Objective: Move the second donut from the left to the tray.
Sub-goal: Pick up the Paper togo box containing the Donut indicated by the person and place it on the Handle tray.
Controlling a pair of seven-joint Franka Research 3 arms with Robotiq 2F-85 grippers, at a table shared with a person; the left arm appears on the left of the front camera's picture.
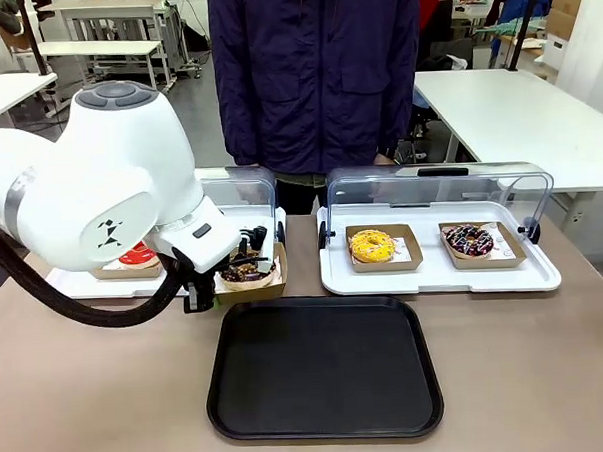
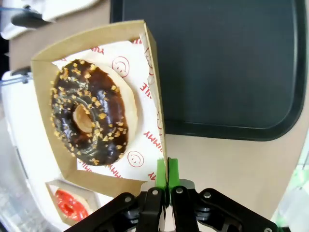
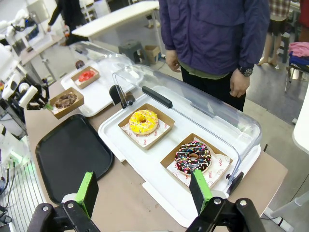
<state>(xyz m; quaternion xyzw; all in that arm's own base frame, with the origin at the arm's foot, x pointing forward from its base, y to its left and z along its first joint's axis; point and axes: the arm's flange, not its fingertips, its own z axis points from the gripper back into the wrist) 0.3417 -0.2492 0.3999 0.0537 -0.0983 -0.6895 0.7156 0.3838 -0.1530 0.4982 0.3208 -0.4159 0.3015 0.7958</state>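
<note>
The second donut from the left (image 2: 89, 112), chocolate-glazed with light flecks, lies in its square brown cardboard holder (image 2: 153, 82). My left gripper (image 2: 167, 175) is shut on the holder's side wall, green pads pinching the card. In the front view the left gripper (image 1: 210, 288) holds the holder with the donut (image 1: 248, 271) by the far left corner of the black tray (image 1: 323, 370). I cannot tell whether the holder rests on anything. The tray (image 2: 212, 63) lies right beside the holder. My right gripper (image 3: 144, 191) hangs open high over the table's right end, with the donut (image 3: 65, 100) and tray (image 3: 72, 150) far off.
A red-glazed donut (image 1: 138, 258) sits on the left white tray behind my arm. The right white tray (image 1: 439, 278), domed lid raised, holds a yellow donut (image 1: 372, 246) and a dark sprinkled donut (image 1: 469, 241). A person (image 1: 315, 75) stands at the far side.
</note>
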